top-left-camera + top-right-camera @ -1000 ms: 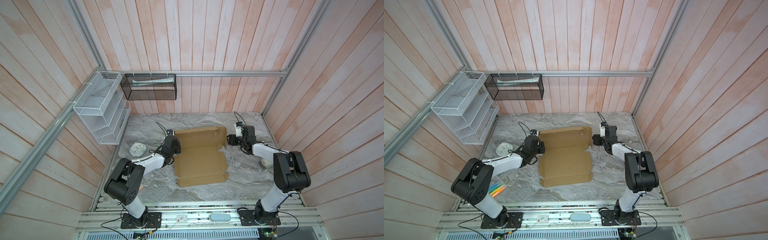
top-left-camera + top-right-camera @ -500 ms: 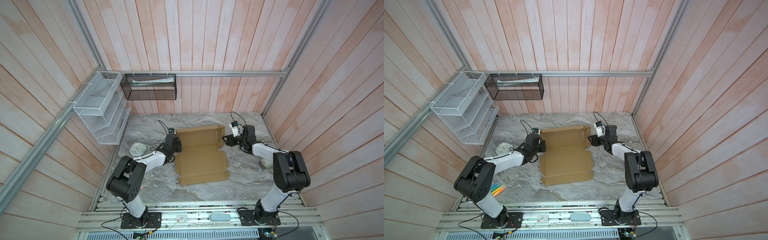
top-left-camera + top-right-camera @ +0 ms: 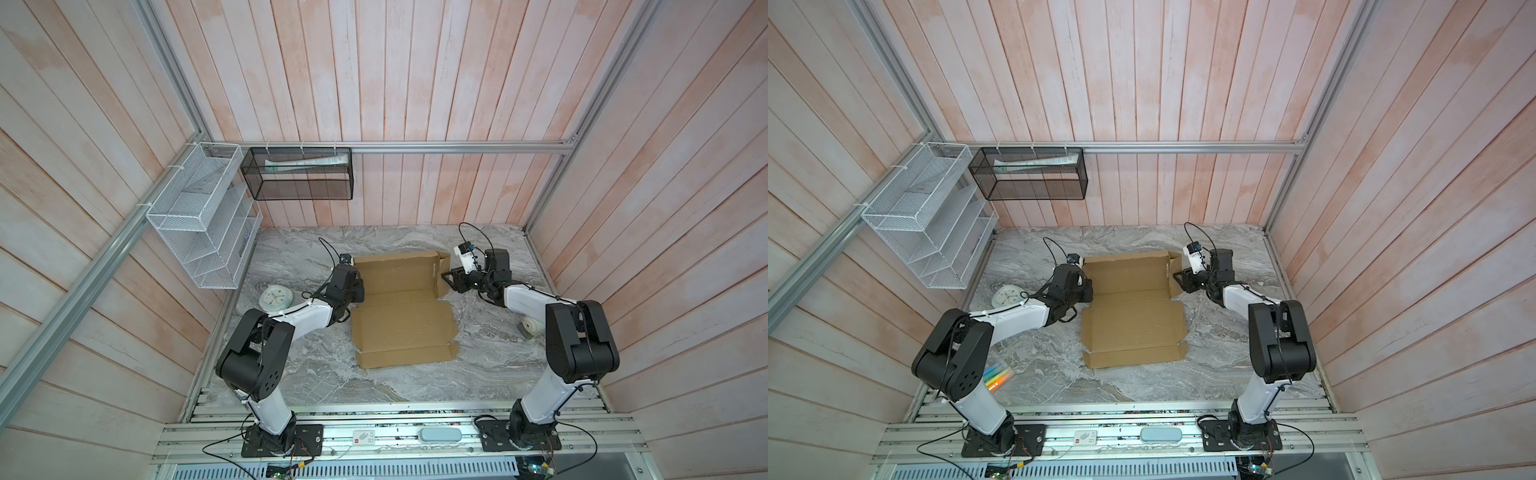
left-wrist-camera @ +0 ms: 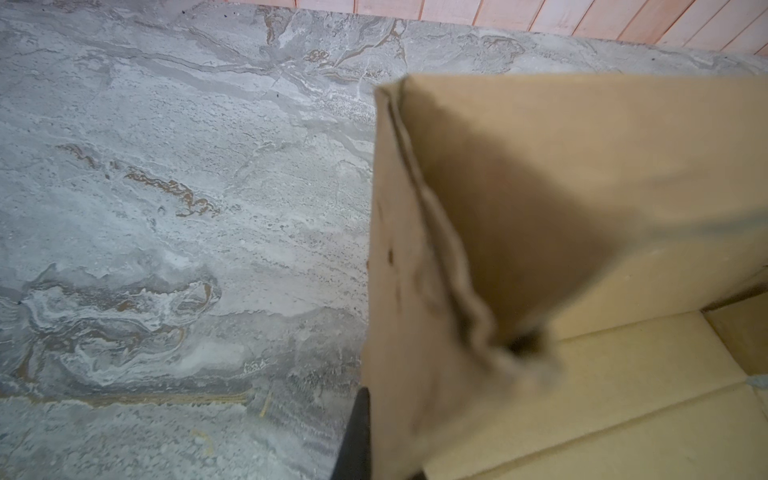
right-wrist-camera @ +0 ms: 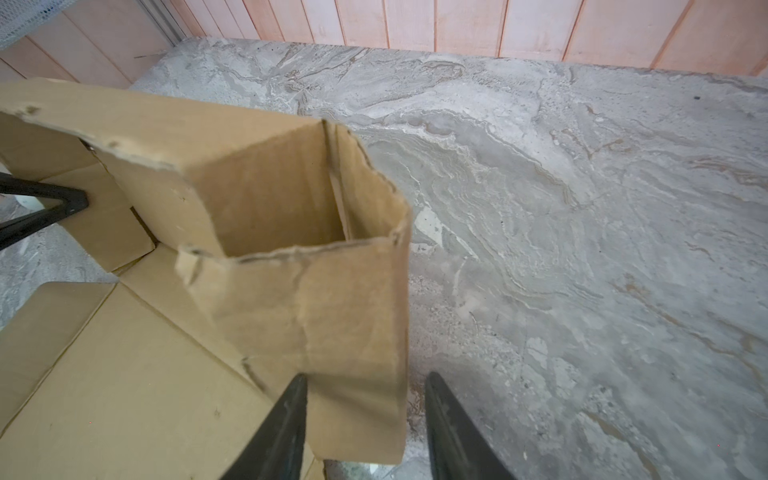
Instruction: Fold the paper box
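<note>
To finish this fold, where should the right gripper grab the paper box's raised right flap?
Probably the raised side flap's free upper edge on the paper box, approached from outside the box by the right gripper: the flap is a thin standing sheet, so jaws on each face can pinch it.

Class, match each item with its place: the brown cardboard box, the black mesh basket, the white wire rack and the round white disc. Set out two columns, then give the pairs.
Items
1. brown corrugated cardboard box
2. black wire mesh basket
3. white wire mesh rack
4. round white disc

Places
A. hung on the left side wall
B. on the grey marble table, near its left edge
C. mid-table, side flaps raised
D. hung on the back wall

Pairs: 1-C, 2-D, 3-A, 4-B
</note>
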You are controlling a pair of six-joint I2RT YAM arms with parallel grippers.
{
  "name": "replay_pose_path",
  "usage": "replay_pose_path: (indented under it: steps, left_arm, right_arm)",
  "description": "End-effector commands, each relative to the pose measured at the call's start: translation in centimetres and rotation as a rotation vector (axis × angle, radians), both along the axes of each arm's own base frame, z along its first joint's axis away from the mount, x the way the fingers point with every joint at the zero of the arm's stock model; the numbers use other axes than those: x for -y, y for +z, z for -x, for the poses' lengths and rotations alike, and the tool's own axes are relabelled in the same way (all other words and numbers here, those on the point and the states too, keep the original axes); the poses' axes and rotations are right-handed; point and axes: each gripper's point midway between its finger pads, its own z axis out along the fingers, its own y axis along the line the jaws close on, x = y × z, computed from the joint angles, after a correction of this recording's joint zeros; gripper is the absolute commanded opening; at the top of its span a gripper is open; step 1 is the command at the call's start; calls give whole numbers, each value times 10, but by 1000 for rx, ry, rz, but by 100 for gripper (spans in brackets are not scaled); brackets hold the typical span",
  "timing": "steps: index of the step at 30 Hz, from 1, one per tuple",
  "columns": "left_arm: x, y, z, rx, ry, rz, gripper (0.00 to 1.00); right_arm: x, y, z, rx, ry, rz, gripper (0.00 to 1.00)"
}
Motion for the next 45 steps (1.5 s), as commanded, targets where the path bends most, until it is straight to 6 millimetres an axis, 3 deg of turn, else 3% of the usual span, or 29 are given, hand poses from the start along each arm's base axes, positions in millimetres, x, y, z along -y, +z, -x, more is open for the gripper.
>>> replay_pose_path:
  steps: [1,12,18,22,38,45]
  left_arm:
    - [0,-37,17,-134,-42,-39,0]
    - [2,-36,19,-136,-52,-31,0]
    - [3,-36,21,-137,-58,-19,0]
    - [3,-37,22,-136,-60,-15,0]
    - [5,-42,22,-143,-78,-24,0]
    - [8,-42,19,-144,-89,-28,0]
  right_arm:
    - [-7,8,0,7,35,-39,44]
    - [-35,6,13,-5,59,10,37]
    - [-45,0,6,-39,-43,43,27]
    - [-42,1,-4,-38,-165,62,27]
    - [-57,3,-20,41,-275,107,29]
    - [-64,-5,-27,31,-286,109,29]
